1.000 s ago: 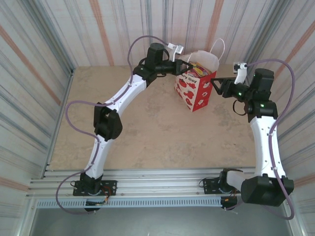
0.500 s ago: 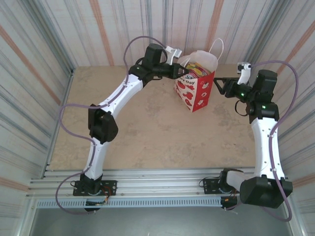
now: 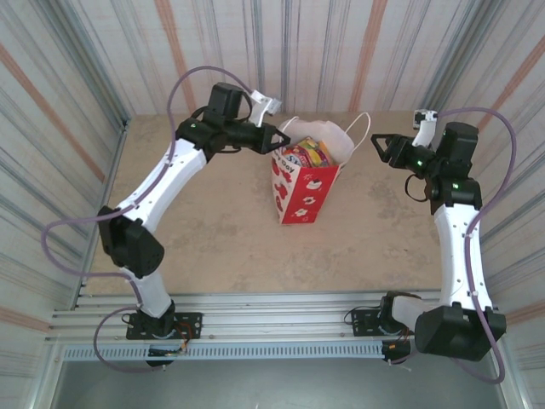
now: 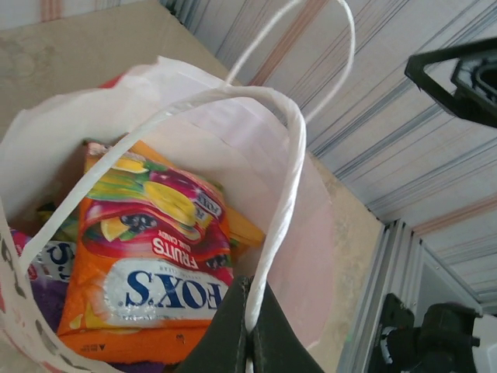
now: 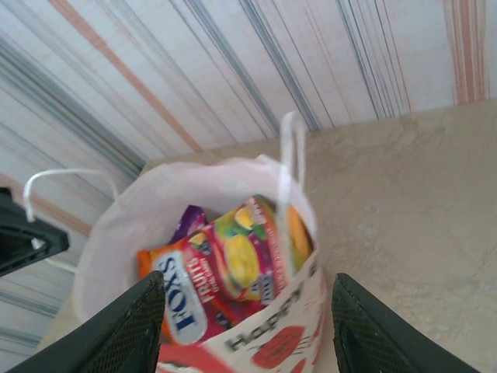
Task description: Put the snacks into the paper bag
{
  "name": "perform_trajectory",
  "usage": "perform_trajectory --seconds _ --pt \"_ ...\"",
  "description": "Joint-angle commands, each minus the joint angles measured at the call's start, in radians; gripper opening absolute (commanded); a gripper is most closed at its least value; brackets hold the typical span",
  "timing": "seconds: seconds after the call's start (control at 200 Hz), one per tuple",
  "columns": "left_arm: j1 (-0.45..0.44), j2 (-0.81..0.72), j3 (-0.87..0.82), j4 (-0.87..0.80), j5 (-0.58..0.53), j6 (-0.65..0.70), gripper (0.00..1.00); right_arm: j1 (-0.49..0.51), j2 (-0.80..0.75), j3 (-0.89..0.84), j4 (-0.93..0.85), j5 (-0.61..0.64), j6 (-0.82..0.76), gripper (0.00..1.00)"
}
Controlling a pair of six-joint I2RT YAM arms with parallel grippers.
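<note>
**A:** Shifted since a second ago: paper bag (image 3: 302, 192) now sits further left and nearer the arm bases. Left end effector (image 3: 279, 136) has swung left with it. Right end effector (image 3: 381, 145) is roughly where it was.

**B:** Left grip?

**A:** Left wrist view: fingers pressed together on the near rope handle (image 4: 289, 194), cord pinched at the tips. The overhead view is too small to confirm the pinch.

**B:** Right side?

**A:** Right wrist view: fingers spread wide, holding nothing. The overhead view puts it well apart from the bag, off the bag's right side, above the tabletop (image 3: 213, 221).

**B:** Contents?

**A:** Snacks (image 3: 308, 155) are inside; overhead they read as a colourful patch at the mouth. The left wrist view resolves them. An orange "Fox's Fruits" packet (image 4: 147, 256) lies uppermost, against the white inner wall. A purple packet (image 4: 43, 305) is low on the left, with a yellow-green packet (image 4: 46, 256) just above it. The right wrist view adds purple poking up behind the orange one, and red print on the bag's outer face.

**B:** Bag posture?

**A:** Upright on the tabletop, mouth open, far handle (image 4: 311, 47) standing free.
</note>
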Motion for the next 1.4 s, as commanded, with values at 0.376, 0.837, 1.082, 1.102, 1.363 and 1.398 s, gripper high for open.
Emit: perform_trajectory --seconds 0.376,0.837,1.082,1.102,1.363,1.398 --pt "0.079 -0.191 -0.193 -0.005 0.01 0.084 0.0 0.125 0.147 0.105 0.033 -0.088 0.155 0.58" --pt "0.081 -0.193 -0.223 0.025 0.029 0.059 0.0 0.218 0.326 0.24 0.091 -0.096 0.174 0.55" --pt "0.081 -0.193 -0.21 0.02 0.022 0.05 0.0 0.235 0.366 0.292 0.07 -0.11 0.185 0.13" --pt "0.081 -0.194 -0.206 0.017 0.019 0.048 0.0 0.236 0.359 0.292 0.069 -0.105 0.186 0.06" --pt "0.081 -0.257 -0.203 0.039 -0.028 0.026 0.0 0.253 0.225 0.276 0.062 -0.005 0.189 0.0" --pt "0.081 -0.262 -0.197 0.02 -0.036 0.036 0.0 0.26 0.216 0.273 0.06 0.002 0.189 0.0"
